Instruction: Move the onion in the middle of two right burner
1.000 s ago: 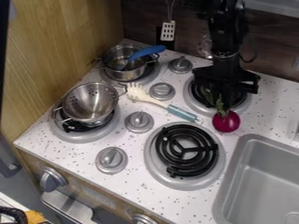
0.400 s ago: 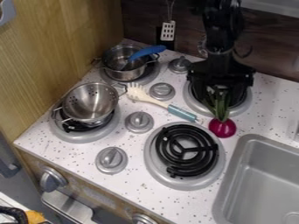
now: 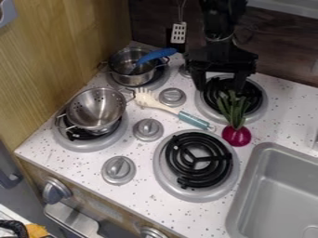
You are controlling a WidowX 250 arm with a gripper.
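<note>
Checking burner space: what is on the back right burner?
The onion's green leaves reach over its front part; the purple bulb is on the counter. The leaves and gripper hide bits of the coil.

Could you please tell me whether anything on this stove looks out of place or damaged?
I see no spill or damage. Slightly odd: the green leaves of the red onion overlap the rear right burner, and a pasta server lies loose between burners.
</note>
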